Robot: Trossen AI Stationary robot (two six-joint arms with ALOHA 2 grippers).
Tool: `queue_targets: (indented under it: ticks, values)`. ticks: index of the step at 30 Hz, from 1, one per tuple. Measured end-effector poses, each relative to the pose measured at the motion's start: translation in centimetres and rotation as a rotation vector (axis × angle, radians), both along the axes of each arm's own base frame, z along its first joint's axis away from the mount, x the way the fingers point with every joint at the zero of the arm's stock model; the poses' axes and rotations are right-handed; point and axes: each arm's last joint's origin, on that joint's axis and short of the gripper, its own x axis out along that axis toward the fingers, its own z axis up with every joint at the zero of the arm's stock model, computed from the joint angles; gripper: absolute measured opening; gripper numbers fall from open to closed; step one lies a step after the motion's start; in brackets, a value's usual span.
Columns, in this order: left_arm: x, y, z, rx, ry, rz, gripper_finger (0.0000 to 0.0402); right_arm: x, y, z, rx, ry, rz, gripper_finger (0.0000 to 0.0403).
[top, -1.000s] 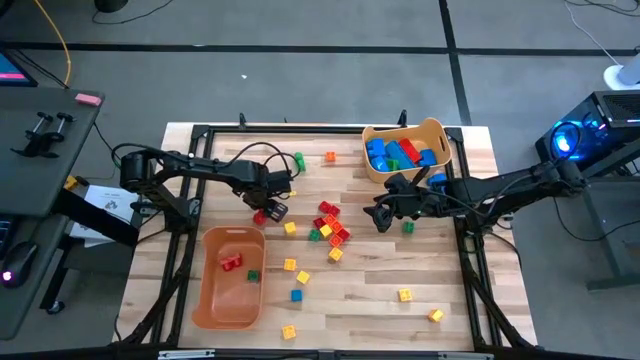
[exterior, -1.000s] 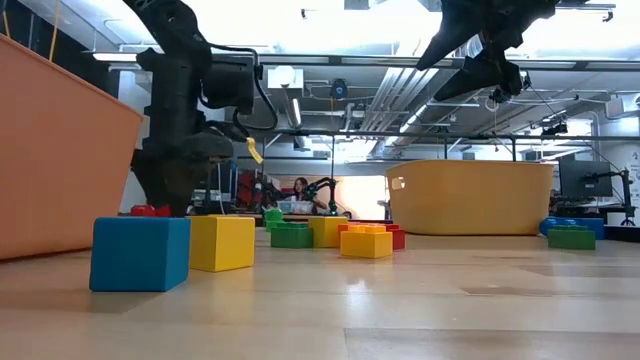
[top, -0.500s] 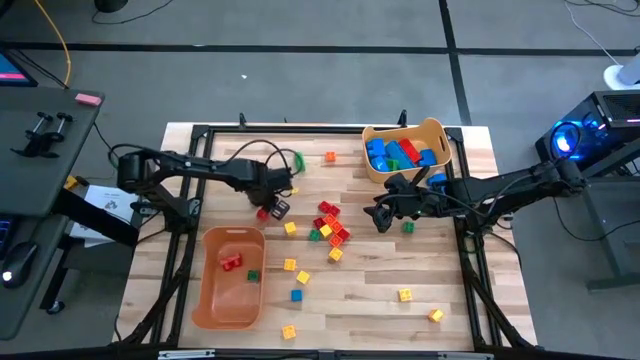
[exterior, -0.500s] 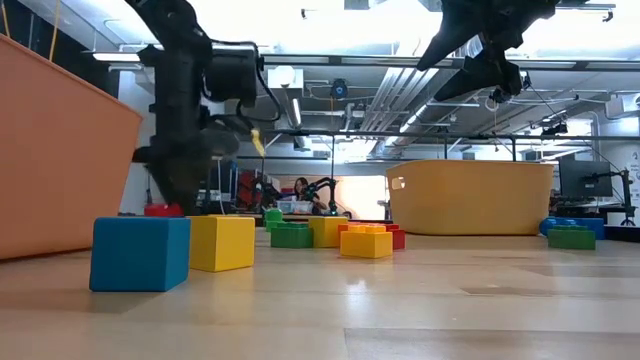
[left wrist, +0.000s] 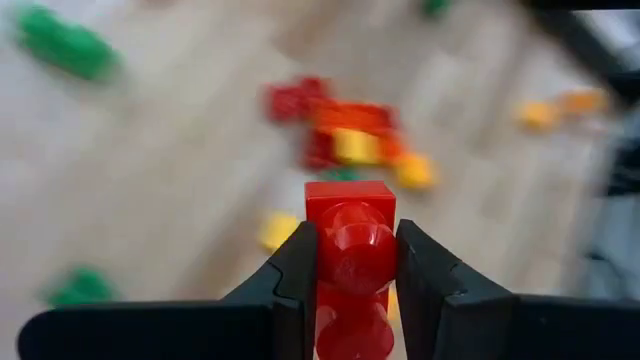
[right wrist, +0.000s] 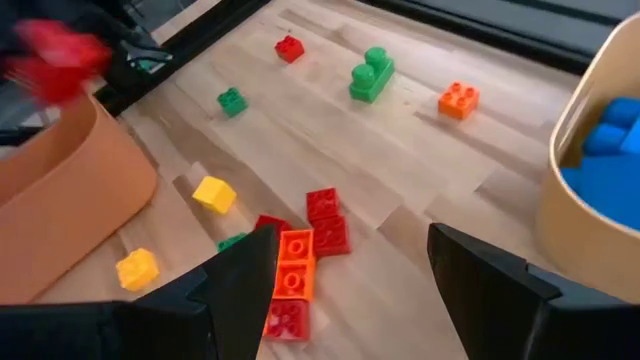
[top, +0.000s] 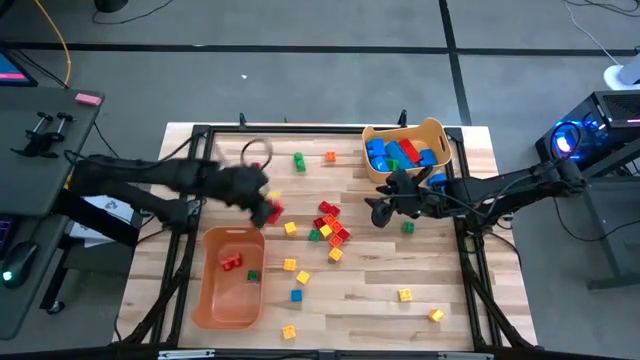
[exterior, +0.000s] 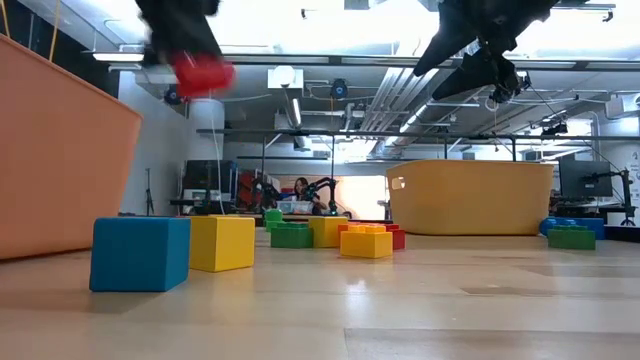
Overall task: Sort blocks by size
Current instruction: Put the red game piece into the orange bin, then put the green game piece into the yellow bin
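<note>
The left gripper [left wrist: 356, 262] is carrying a small red brick [left wrist: 350, 240] clenched in its jaws above the tabletop [top: 380, 290], probably needing release over the orange bin [top: 230, 290], while the right gripper [top: 383, 211] is waiting with jaws parted.

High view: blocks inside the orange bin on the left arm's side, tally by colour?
In the orange bin:
red block: 1
green block: 1
Total: 2
</note>
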Motion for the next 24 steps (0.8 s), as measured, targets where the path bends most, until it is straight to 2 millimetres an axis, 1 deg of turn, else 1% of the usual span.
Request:
queue_targets:
  ticks: [3, 6, 9, 12, 15, 17, 21, 24]
  values:
    - [-1.8, -3.7, 1.0, -0.094, -0.057, 0.011, 0.0065, 0.0, -0.4, 0.0, -0.024, 0.014, 0.004, 0.0256]
    - [-3.4, -7.0, 1.3, -0.163, -0.092, 0.056, 0.0065, 0.1, -0.9, 0.0, -0.038, 0.023, -0.006, 0.0256]
    - [-4.6, -9.8, 0.4, -0.209, -0.045, 0.099, 0.0065, 0.1, -1.4, 0.0, -0.048, 0.031, -0.019, 0.0256]
    - [-5.8, -11.5, -1.3, -0.233, 0.098, 0.213, 0.0075, 0.1, -2.0, 0.0, -0.046, 0.038, -0.023, 0.0256]
    - [-6.7, -12.4, -2.7, -0.247, 0.234, 0.355, 0.011, 0.1, -2.4, -0.1, -0.036, 0.04, -0.032, 0.0256]
    - [-7.0, -12.5, -3.1, -0.257, 0.295, 0.403, 0.0139, 0.2, -2.7, -0.1, -0.033, 0.043, -0.029, 0.0256]
    - [-7.1, -12.1, -2.8, -0.274, 0.296, 0.399, 0.0198, 0.2, -3.0, -0.1, -0.022, 0.044, -0.025, 0.0256]
    - [-7.2, -10.7, -1.9, -0.27, 0.24, 0.39, 0.0234, 0.2, -3.2, -0.1, -0.006, 0.042, -0.017, 0.0256]
